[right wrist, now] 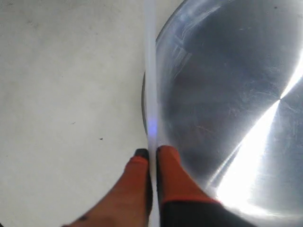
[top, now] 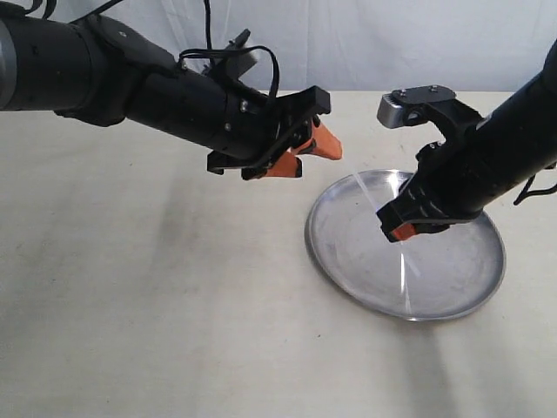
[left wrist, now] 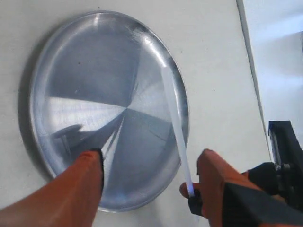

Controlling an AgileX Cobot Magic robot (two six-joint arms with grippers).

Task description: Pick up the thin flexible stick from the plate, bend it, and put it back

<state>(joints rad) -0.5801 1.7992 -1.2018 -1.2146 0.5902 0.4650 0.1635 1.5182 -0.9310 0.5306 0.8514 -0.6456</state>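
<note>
Above plate [top: 344, 257], stick [right wrist: 151, 71] in end effector [right wrist: 150, 152]

Gleaming here: the plate [top: 348, 244] is polished metal, silver-grey and mirror-bright, with fine scuffs and hard glare fanning across it. The thin flexible stick [right wrist: 150, 71] reads as whitish translucent plastic, smooth and faintly glossy. The right hand [right wrist: 152, 153] has orange fingers, smooth and matt; plastic or rubber, can't tell. The left hand [left wrist: 149, 161] has the same orange finish. Black satin casings sit behind both. 1 silver block [top: 396, 109] looks like brushed metal. The tabletop [top: 157, 287] is cream, matt, slightly grainy and lightly specked.
</note>
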